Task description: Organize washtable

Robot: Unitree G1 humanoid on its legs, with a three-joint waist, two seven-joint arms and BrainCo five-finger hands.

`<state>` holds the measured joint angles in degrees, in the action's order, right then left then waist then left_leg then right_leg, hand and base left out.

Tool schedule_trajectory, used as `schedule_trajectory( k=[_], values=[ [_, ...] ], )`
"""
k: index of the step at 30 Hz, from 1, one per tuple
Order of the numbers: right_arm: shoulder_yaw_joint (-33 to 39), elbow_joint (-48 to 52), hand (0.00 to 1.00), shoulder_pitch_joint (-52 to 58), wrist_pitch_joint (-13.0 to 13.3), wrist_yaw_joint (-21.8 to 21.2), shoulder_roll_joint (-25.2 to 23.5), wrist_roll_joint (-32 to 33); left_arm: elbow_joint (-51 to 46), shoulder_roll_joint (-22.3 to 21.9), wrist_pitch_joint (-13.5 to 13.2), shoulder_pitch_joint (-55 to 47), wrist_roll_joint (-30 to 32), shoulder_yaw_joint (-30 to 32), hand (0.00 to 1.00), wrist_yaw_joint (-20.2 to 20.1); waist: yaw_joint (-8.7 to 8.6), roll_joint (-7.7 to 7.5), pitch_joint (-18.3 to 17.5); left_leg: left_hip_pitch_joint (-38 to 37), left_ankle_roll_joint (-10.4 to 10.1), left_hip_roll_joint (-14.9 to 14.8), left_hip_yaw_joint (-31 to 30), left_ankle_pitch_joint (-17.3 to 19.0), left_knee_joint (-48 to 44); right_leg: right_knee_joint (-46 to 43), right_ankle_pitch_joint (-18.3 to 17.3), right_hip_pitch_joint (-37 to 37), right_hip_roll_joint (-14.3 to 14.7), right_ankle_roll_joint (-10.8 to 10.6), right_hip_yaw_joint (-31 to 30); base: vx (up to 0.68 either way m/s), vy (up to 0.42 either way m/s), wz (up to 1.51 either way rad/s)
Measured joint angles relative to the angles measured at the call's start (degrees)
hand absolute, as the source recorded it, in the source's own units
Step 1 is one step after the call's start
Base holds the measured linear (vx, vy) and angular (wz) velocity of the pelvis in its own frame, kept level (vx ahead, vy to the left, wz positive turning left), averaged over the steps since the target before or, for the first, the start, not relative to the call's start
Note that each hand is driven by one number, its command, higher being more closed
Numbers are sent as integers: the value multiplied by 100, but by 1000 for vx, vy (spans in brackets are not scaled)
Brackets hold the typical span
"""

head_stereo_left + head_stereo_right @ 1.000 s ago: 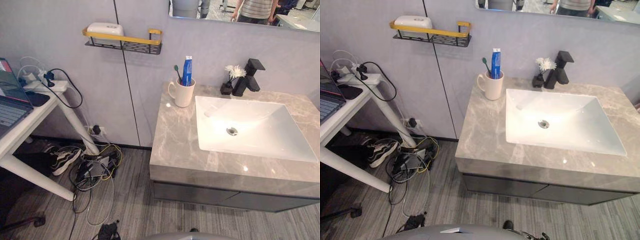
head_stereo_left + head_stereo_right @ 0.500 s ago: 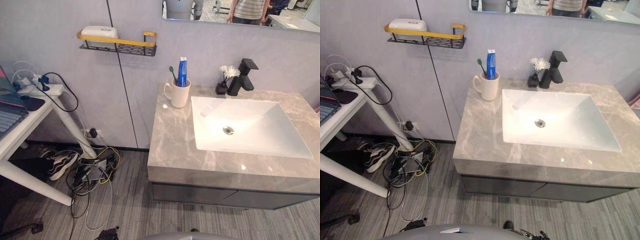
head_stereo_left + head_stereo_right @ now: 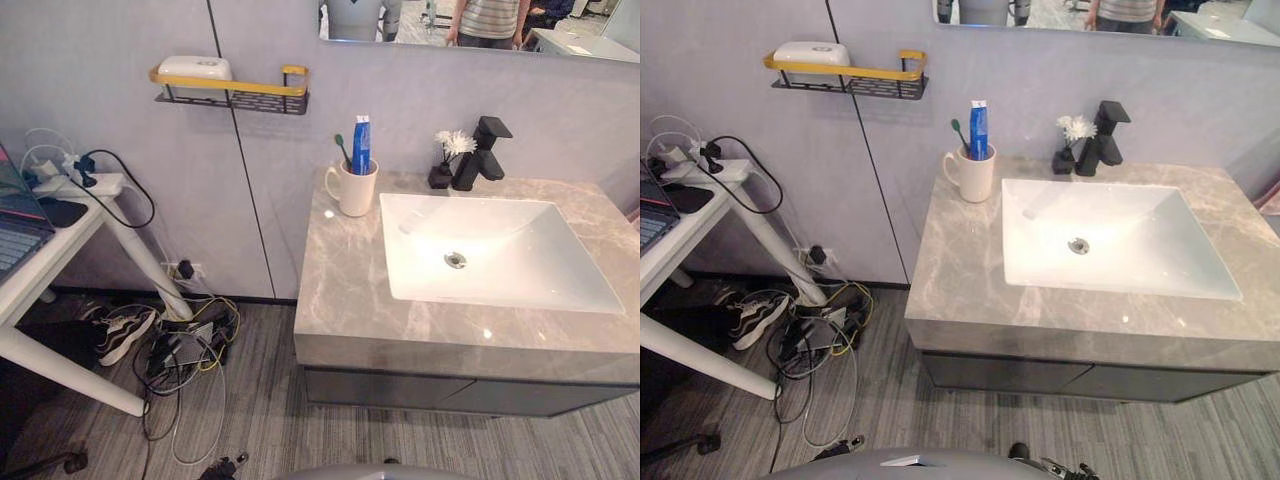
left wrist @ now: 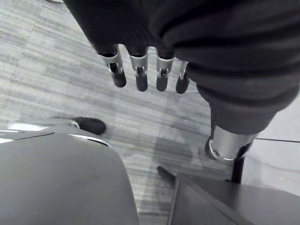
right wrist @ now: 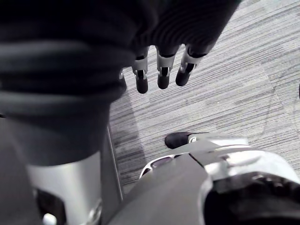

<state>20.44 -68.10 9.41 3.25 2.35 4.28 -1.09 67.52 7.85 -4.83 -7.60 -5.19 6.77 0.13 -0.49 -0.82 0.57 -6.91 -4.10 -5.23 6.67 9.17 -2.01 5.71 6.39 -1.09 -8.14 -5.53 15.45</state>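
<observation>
The washtable's grey marble top (image 3: 345, 290) holds a white sink (image 3: 520, 270). At its back left corner stands a cream mug (image 3: 354, 190) with a blue toothpaste tube (image 3: 361, 145) and a green toothbrush (image 3: 341, 146) in it. Behind the sink are a black faucet (image 3: 482, 152) and a small black vase with a white flower (image 3: 445, 160). On the wall to the left, a yellow-and-black shelf (image 3: 250, 88) carries a white soap box (image 3: 195, 68). My left hand (image 4: 140, 75) and right hand (image 5: 162, 75) hang over the grey floor, fingers straight, holding nothing.
A white desk (image 3: 50, 265) with a laptop and a power strip stands at the left. Cables and shoes (image 3: 180, 335) lie on the floor between it and the washtable. A mirror (image 3: 480, 20) above the sink reflects a person.
The whole picture has shifted a little, so the camera has moved. The things on the washtable and the shelf stay where they were.
</observation>
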Motion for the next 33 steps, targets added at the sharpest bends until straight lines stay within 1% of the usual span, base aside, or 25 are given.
schedule_trajectory(
  k=[4,6,7,10,13,14,15,16,17,18,19,20,21,22,23,24,25,26,27,28,29,30,31,32,33],
  values=[
    [45,-2,0,-20,-20,-13,3,-2,13,16,3,24,6,-46,0,-34,0,-9,42,-70,0,1,-2,0,1,-2,-2,-67,-1,-3,3,-3,2,-1],
    [64,-2,0,-26,-20,-25,22,-2,16,70,1,49,9,-247,0,-68,6,-12,84,-97,1,7,65,1,1,-15,4,-66,-3,-10,-61,-17,13,-12],
    [67,-1,0,-37,-17,-37,26,1,16,103,1,59,14,-376,0,-81,3,-46,127,-98,9,14,113,6,-5,-32,15,-32,-7,-25,-109,-32,24,-27],
    [76,9,0,-94,-11,-36,45,148,-11,183,-5,117,26,-728,0,-90,-31,-57,189,87,59,89,357,47,-124,-47,95,263,-48,-75,-409,-46,43,-46],
    [80,169,0,-190,32,-19,12,229,-14,198,-19,286,143,-750,0,-88,-55,-76,464,440,161,96,774,245,-633,-568,197,865,-67,-82,-827,-113,74,-68],
    [6,286,0,-195,37,-17,0,231,-23,232,-16,374,146,-777,0,-83,-56,-116,587,602,225,94,979,272,-814,-774,392,1183,-56,-219,-922,-244,89,-108],
    [-46,293,0,-236,25,-19,38,257,-61,219,-19,357,138,-769,0,-74,-22,-4,589,614,293,-31,1247,246,-717,-472,897,1242,61,-391,-920,-126,24,-104],
    [-25,282,0,-318,-7,-19,70,324,-82,220,-24,341,140,-716,0,-73,-9,-6,671,600,305,-80,1404,249,-676,-974,530,1371,56,-260,-717,355,-204,-87],
    [35,283,0,-320,-16,-23,23,522,-227,243,-24,326,138,-666,0,-70,-31,-11,764,588,325,-107,1520,235,-712,-2936,-680,1772,-149,285,-220,696,-386,-39],
    [77,256,0,-250,-18,-4,-5,636,-270,266,-13,293,127,-666,0,-71,-34,-60,756,522,346,-100,1529,217,-723,-4026,-1117,1772,-352,356,92,934,-532,-20],
    [134,223,0,-174,-19,6,-38,666,-285,277,-1,227,100,-626,0,-70,-22,-112,723,478,360,-86,1593,205,-818,-4814,-1312,1516,-648,403,461,744,-440,-11],
    [137,209,0,-135,-20,6,-46,657,-305,276,5,187,95,-550,0,-74,23,-169,697,467,360,-48,1679,205,-905,-5014,-1335,1325,-930,443,717,611,-349,-26],
    [137,182,0,-155,-23,7,-51,649,-328,274,7,156,94,-468,0,-76,75,-244,666,472,360,-2,1743,205,-976,-4972,-1374,1254,-1112,416,871,338,-325,-65],
    [120,89,0,-279,-37,-6,-69,523,-354,252,41,135,88,-206,0,-73,156,-337,686,663,379,-32,1899,214,-1246,-4621,-1383,1156,-1035,484,1303,127,-212,-82],
    [121,61,0,-344,-50,-8,17,362,-348,148,89,128,80,-143,0,-93,267,-124,613,902,387,-43,1797,306,-1117,-3726,-1300,953,-685,617,1323,32,-159,-85],
    [155,52,0,-347,-100,-11,68,300,-330,31,97,76,66,-144,0,-101,315,17,495,968,533,-11,1673,98,-748,-3366,-1413,828,-520,672,1323,120,8,-68],
    [182,-3,0,-349,-153,-26,148,160,-351,5,57,24,31,-107,0,-117,355,-49,459,1028,548,89,1868,-258,-635,-4124,-1751,825,-837,506,1425,231,-15,-49],
    [95,-82,0,-360,-152,-50,61,116,-342,142,74,75,-39,-117,0,-115,359,-279,453,1156,576,175,1965,-275,-842,-3937,-1888,628,-982,158,1260,254,-26,-47],
    [26,-167,0,-446,-160,-72,22,-18,-329,200,111,101,-68,-109,0,-98,377,-425,457,1331,626,169,2067,-229,-1080,-3391,-1991,394,-1001,-114,1205,10,-132,-63],
    [-82,-145,0,-564,-158,-121,9,-69,-319,199,128,139,-65,-81,0,-107,425,-436,481,1521,597,-48,2244,-213,-1356,-2511,-1995,212,-653,-167,1249,-108,-150,-79],
    [-129,-121,0,-582,-142,-142,14,-138,-320,176,127,135,-64,-61,0,-108,451,-407,491,1542,582,-156,2321,-204,-1422,-2161,-1949,73,-506,-177,1232,-238,-211,-90],
    [-186,-105,0,-607,-131,-185,39,-271,-302,138,134,142,-60,-57,0,-106,429,-295,546,1551,540,-385,2385,-178,-1575,-1625,-1792,-154,-213,-74,1206,-168,-130,-55],
    [-199,-107,0,-598,-135,-194,67,-291,-290,123,143,141,-57,-57,0,-110,405,-226,555,1557,518,-504,2387,-192,-1641,-1450,-1665,-239,-76,-44,1197,-223,-157,-46],
    [-250,-114,0,-538,-140,-217,93,-291,-288,101,143,140,-58,-57,0,-107,409,-176,575,1551,489,-707,2408,-208,-1774,-1067,-1473,-417,174,102,1156,-198,-128,-30],
    [-264,-119,0,-499,-140,-227,99,-289,-290,97,143,135,-57,-57,0,-107,411,-149,584,1547,419,-841,2403,-241,-1838,-822,-1331,-516,344,160,1120,-246,-180,-40]
  ],
)
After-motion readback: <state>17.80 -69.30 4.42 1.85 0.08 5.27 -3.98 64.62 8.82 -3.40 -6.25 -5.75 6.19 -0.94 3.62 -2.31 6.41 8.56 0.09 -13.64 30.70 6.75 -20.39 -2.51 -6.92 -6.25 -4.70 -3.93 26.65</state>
